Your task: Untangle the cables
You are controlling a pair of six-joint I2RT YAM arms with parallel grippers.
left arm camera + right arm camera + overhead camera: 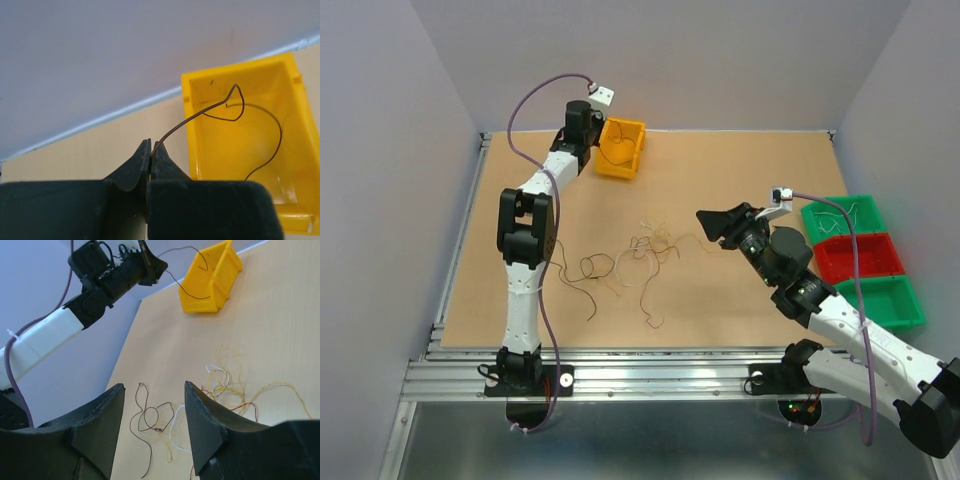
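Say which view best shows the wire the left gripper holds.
Left wrist: the brown wire sits pinched in the shut left gripper, curling into the yellow bin. Top view: a faint line in the bin. Right wrist: small, distant.

The white and black left arm (523, 290) is stretching far away from its base and rising at the wrist. Its dark two-finger left gripper (151, 150) is pressing its jaws together on a thin dark brown wire (200, 116). The white and black right arm (865, 345) is bending low and pointing leftwards, and its dark right gripper (154, 387) is holding its jaws partly open.
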